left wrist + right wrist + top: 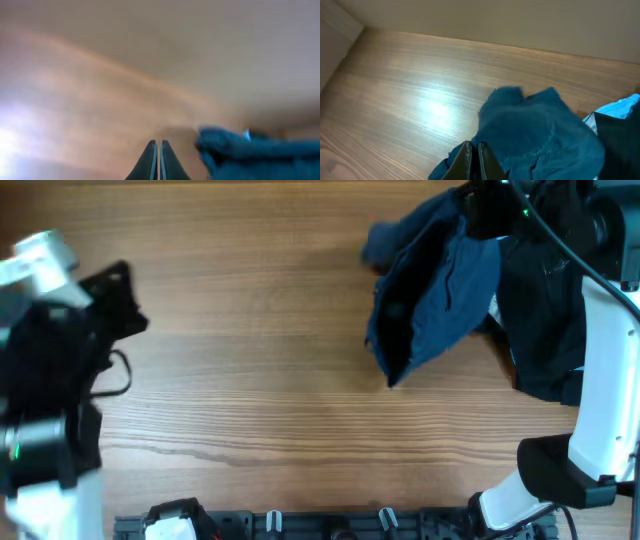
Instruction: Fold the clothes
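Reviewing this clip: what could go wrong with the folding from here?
1. The crumpled navy-blue fabric shorts hang from the right gripper beside the larger black garment; lowering them may land one on the other.
2. The right gripper is shut amid the shorts' bunched folds, so it may catch several layers.

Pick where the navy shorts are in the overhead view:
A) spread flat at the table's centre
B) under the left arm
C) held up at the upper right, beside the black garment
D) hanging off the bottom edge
C: the navy shorts hang from the right gripper at the upper right, beside the black garment.
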Tool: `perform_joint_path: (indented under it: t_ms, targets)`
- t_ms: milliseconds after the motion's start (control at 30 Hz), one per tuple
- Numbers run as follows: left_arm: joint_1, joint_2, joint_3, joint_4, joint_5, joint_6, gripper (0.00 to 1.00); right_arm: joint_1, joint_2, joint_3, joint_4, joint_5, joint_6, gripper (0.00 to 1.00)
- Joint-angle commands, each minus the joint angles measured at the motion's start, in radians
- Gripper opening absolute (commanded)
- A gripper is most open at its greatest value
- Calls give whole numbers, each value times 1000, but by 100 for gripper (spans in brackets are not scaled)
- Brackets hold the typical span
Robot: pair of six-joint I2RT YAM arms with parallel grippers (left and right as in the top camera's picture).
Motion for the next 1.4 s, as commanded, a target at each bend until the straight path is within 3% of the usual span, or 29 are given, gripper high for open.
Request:
perform_joint_path:
  t_ms: [0, 233, 367, 667, 733, 800, 933, 1067, 1267, 1367]
  targets:
    - [-92, 158, 2, -92, 147, -6, 7, 2, -11, 20, 8, 6, -17, 4]
    - [-370, 416, 1, -112, 154, 18, 53, 2, -11, 20, 8, 6, -17, 4]
    - [-485, 522, 1, -81, 154, 12, 69, 2, -11, 20, 8, 21, -18, 8]
    - [-722, 644, -1, 0, 122, -36, 68, 2, -11, 20, 6, 21, -21, 10]
    - [-733, 644, -1, 1, 89, -38, 68, 2, -8, 20, -10, 21, -20, 15]
    - [-723, 644, -1, 1, 61, -45, 68, 2, 4, 20, -63, 27, -16, 27]
    - [-637, 644, -1, 6, 37, -73, 66, 2, 31, -31, -146, 82, 39, 34]
    - [-472, 644, -1, 11, 37, -127, 66, 4, 35, -197, -154, 87, 61, 37]
    - [-228, 644, -1, 19, 63, -167, 66, 98, 36, -510, -50, 191, 63, 42]
    - [-143, 644, -1, 17, 86, -166, 66, 177, 37, -611, 26, 288, 132, 46]
